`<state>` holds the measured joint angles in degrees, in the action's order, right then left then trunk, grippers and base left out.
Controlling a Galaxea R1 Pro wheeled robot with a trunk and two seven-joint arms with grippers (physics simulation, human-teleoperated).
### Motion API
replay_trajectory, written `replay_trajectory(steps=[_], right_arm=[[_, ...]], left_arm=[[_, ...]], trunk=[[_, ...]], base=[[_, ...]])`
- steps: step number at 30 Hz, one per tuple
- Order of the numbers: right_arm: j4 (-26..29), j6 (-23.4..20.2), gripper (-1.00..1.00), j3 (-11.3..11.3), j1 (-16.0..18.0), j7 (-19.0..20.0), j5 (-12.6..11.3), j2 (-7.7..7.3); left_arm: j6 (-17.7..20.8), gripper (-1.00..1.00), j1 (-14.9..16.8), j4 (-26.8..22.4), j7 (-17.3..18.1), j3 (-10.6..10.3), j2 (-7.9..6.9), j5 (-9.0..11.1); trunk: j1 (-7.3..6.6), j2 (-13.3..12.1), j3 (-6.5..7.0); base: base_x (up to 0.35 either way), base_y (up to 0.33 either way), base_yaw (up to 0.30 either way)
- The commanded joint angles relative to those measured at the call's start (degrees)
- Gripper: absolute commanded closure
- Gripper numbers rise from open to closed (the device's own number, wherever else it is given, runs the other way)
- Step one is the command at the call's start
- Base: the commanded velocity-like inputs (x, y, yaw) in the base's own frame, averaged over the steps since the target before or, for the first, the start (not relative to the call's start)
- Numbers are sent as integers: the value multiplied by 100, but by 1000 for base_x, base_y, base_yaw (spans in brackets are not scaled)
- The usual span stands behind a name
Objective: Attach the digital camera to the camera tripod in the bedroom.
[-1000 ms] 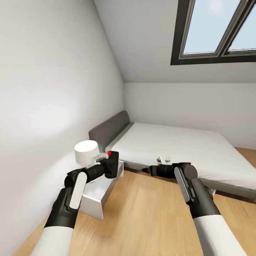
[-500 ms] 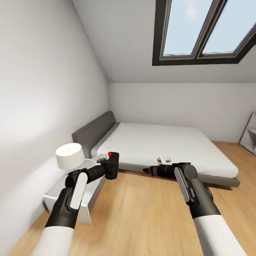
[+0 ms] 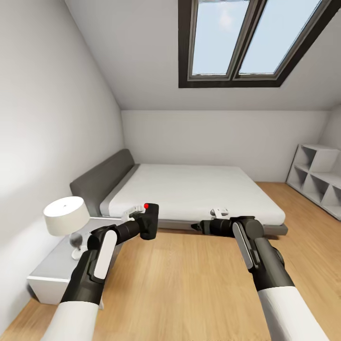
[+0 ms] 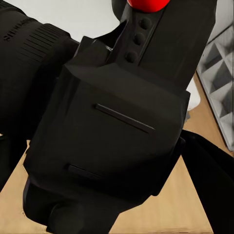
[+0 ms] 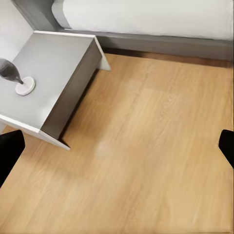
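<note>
One small black digital camera with a red button (image 3: pixel 148 221) sits clenched in the left claw (image 3: pixel 142 222), rigid, light, best gripped by its body.

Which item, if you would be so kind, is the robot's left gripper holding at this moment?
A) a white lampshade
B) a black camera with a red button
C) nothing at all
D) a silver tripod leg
B: in the head view the left gripper is closed on the digital camera, a black body with a round red button on top, carried above the wood floor in front of the bed.
</note>
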<state>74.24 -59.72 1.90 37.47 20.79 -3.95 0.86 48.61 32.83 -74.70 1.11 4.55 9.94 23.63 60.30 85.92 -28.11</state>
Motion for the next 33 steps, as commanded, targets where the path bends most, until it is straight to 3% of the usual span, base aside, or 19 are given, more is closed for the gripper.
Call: replay_trajectory(steps=[1, 22, 23, 25, 27, 31, 33], right_arm=[[3, -28, -100, 1, 6, -22, -38, 2], [-92, -28, -100, 4, 6, -331, -68, 2], [-834, 117, -100, -18, 6, -569, -59, -6], [-1503, 419, -100, -22, 6, -736, 12, -30], [-2458, 1112, -100, -26, 6, -945, 132, -106], [-3546, 1951, -100, -15, 6, -1150, 225, -253], [-4170, 2278, -100, -6, 6, -1235, 248, -358]], left_arm=[[35, 100, 4, -8, 12, 18, 5, 19], [18, 100, 4, 199, -39, -3, 5, -37], [13, 100, 4, 461, -143, 34, -21, -64], [8, 100, 4, 798, -205, 75, -112, -72], [4, 100, 4, 1342, -254, 164, -300, -81], [-26, 100, 4, 2111, -277, 306, -595, -84], [-148, 100, 4, 2783, -276, 375, -802, -74]], trunk=[[0, 4, -6], [0, 4, -6], [0, 4, -6], [0, 4, -6], [0, 4, -6], [0, 4, -6], [0, 4, -6]], base=[[0, 0, -289], [0, 0, -289], [0, 0, -289], [0, 0, -289], [0, 0, -289], [0, 0, -289], [0, 0, -289]])
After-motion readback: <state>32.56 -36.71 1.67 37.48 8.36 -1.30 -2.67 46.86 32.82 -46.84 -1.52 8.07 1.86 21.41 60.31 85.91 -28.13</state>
